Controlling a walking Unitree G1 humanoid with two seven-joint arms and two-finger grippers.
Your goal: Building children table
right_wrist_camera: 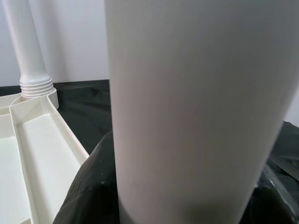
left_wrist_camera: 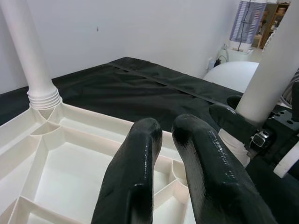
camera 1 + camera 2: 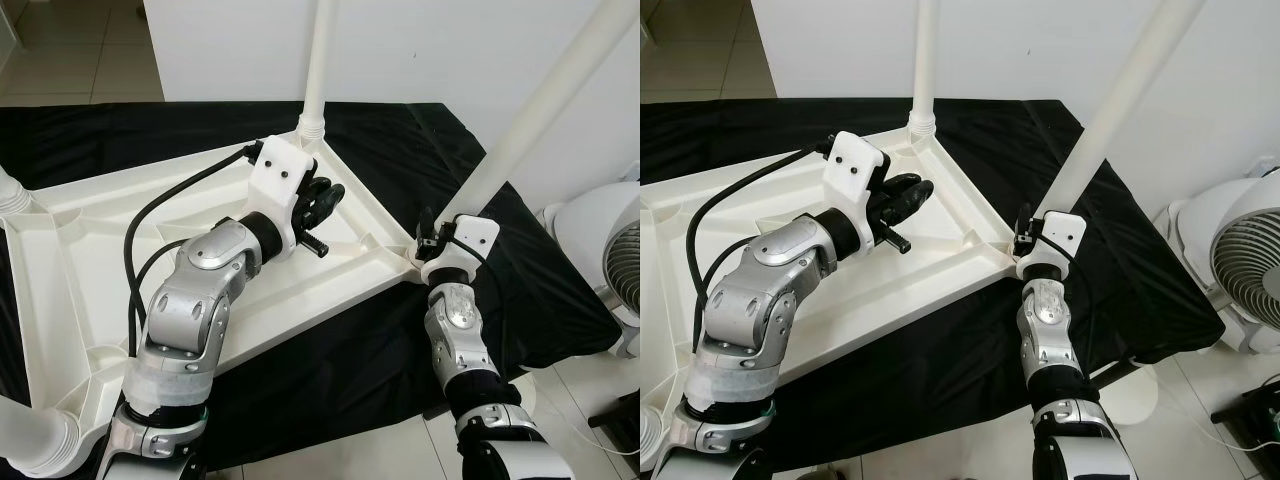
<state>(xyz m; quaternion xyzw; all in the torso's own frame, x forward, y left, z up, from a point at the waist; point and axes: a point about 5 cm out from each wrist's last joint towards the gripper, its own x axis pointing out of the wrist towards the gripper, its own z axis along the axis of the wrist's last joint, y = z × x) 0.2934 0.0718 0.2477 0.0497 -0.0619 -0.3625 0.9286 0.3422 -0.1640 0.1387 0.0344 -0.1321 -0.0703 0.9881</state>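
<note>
So the white tabletop [image 3: 100, 250] is lying upside down on a black cloth [image 3: 420, 330], ribbed underside facing up; far left there's a leg [image 3: 8, 190] in its corner socket, and another leg [image 3: 30, 440] at the near-left corner, both cut off by the frame edge.

Left gripper [image 3: 322, 200] hovers over the inside of the tabletop, just short of the far corner; its two black fingers [image 2: 135, 182] are slightly apart with nothing between them, and in the wrist view they point across the ribbed compartments toward the black cloth beyond the rim. A black cable [image 3: 150, 215] loops off that arm above the tabletop.

Far leg [image 3: 320, 60] stands upright in the far corner socket, threaded collar sitting right at the base.

Moving right, the right leg [image 3: 540, 110] rises tilted from the right corner of the tabletop, leaning off to the right; right gripper [image 3: 430, 232] is right at the base of it, and in the wrist view the leg runs straight up between the black fingers [image 1: 88, 186], so it's clamped around that leg, low down near the socket.

Far right, off the cloth, a white fan [image 3: 1250, 260] sits on the tiled floor [image 3: 1200, 420]; white wall [image 3: 450, 40] behind everything.
</note>
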